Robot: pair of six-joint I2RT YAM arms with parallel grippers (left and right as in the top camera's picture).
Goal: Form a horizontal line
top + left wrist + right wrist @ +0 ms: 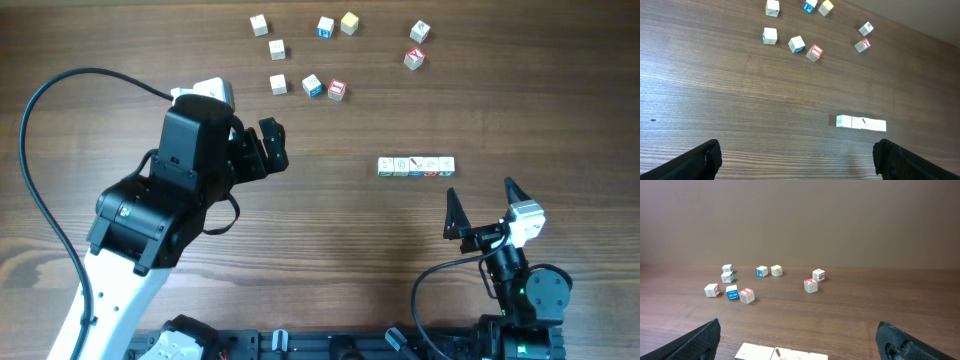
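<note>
The horizontal line (416, 166) is a short row of small pale wooden cubes touching side to side, right of the table's middle. It also shows in the left wrist view (861, 123) and at the bottom edge of the right wrist view (781, 354). My left gripper (268, 148) is open and empty, well to the left of the row; its fingertips frame bare table (796, 159). My right gripper (483, 205) is open and empty, just in front of the row's right end; its fingertips sit at both lower corners (799, 339) of its wrist view.
Several loose cubes of the same kind lie scattered at the back: a left group (277, 49), a red-marked cube (337, 90), a blue-marked cube (325, 27), a yellowish cube (349, 22) and two at the right (415, 59). A black cable (60, 90) loops at the left.
</note>
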